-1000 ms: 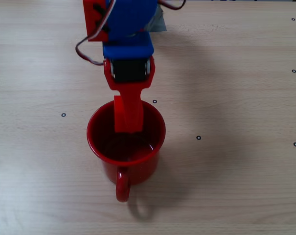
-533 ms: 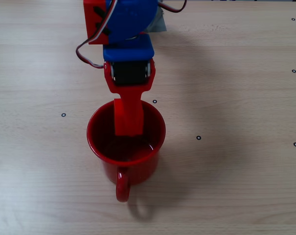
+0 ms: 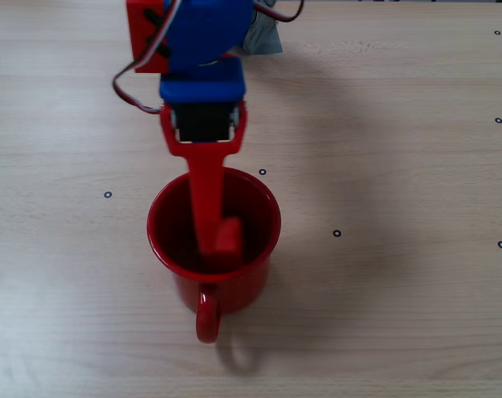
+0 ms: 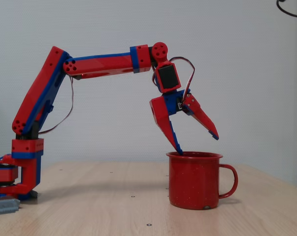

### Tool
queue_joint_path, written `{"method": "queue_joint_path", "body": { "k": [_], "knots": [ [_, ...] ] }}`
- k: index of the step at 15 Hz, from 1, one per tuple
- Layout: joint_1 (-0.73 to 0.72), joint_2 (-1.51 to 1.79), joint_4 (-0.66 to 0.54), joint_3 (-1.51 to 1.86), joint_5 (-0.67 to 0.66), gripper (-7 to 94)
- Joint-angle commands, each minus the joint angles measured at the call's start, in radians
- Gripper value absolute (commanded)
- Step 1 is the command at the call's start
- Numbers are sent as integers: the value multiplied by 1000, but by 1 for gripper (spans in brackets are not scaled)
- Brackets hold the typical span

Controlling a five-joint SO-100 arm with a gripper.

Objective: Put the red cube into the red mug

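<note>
Red fingers of the gripper (image 3: 211, 224) are seen from above, in a fixed view, reaching into the red mug (image 3: 213, 249); half a second before, they were closed as one block over the mouth, and now a small red shape, judged to be the red cube (image 3: 228, 235), is seen just beside the lower finger, inside the mug. In a fixed view from the side, the gripper (image 4: 197, 142) is spread wide and nothing is held; one fingertip is dipped behind the rim. The release is judged done.
</note>
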Motion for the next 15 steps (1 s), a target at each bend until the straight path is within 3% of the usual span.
{"method": "queue_joint_path", "body": {
  "k": [1,5,6,8,15],
  "knots": [
    [0,60,2,-86,6,35],
    [2,75,5,-84,0,34],
    [2,81,9,-84,-11,29],
    [3,103,6,-84,-5,2],
    [14,173,-8,-49,-6,0]
  ]
}}
